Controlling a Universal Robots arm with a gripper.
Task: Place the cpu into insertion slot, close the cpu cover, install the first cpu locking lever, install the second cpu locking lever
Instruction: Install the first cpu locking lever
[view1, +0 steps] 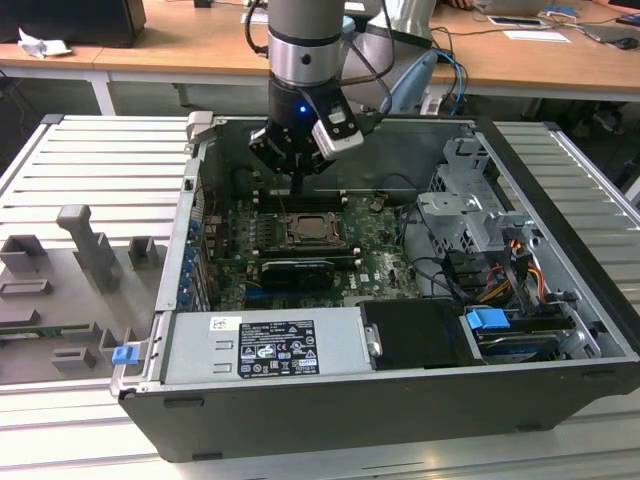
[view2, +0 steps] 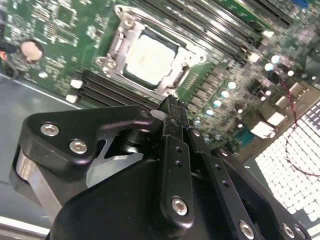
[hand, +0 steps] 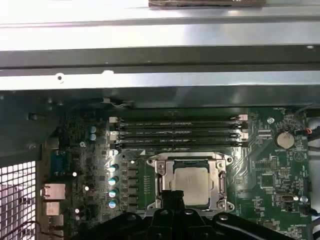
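Silvery cpu (hand: 192, 181) lies in the insertion slot (hand: 189, 164), framed by the cpu cover (hand: 220, 180), claw (view2: 169, 106) closed empty nearby.

Open dark computer case (view1: 400, 415) fills middle of exterior view, lying on ribbed grey metal surface (view1: 90, 170). Grey power supply box (view1: 265, 345) along case's near wall, lower left of centre; black panel (view1: 415, 335) just beside it. Silver drive cage (view1: 465, 205) right of centre, blue connector (view1: 487, 322) below it, orange and yellow cables (view1: 530, 275) between. Grey fixture blocks (view1: 90, 245) at left edge, small blue clip (view1: 124, 354) near case corner. Wooden surface (view1: 170, 50) across top, crumpled white paper (view1: 40, 44) upper left. Both wrist views: green circuit board (hand: 270, 170), coin battery (hand: 284, 139), long black memory slots (hand: 175, 132).
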